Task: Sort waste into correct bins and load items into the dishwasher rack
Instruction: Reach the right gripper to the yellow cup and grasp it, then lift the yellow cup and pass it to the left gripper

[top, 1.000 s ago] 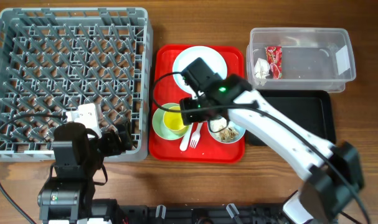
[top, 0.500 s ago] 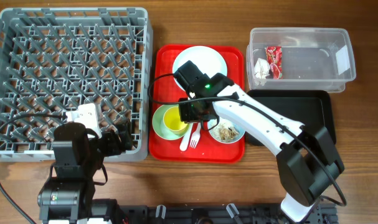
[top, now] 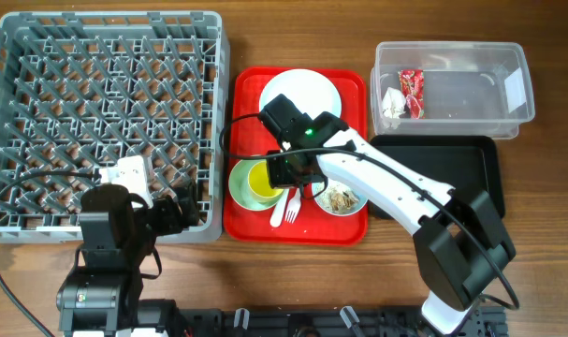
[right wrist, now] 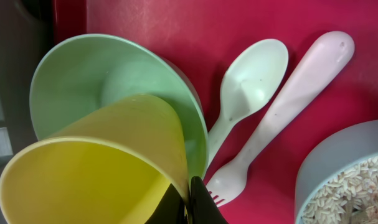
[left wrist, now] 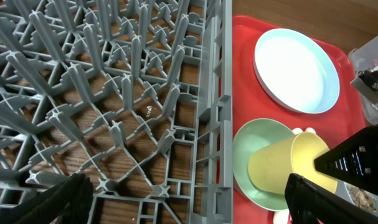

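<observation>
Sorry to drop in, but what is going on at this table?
The right end effector pinches the rim of the yellow cup, tilted in the green bowl on the red tray. The left end effector rests open at the dishwasher rack, which holds no dishes. The wrapper and tissue are in the clear tub; food scraps sit in the small blue bowl.

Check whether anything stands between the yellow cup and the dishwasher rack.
Only the raised side wall of the dishwasher rack, which the yellow cup must clear. The right end effector pinches its rim, and the cup leans in the green bowl.
</observation>
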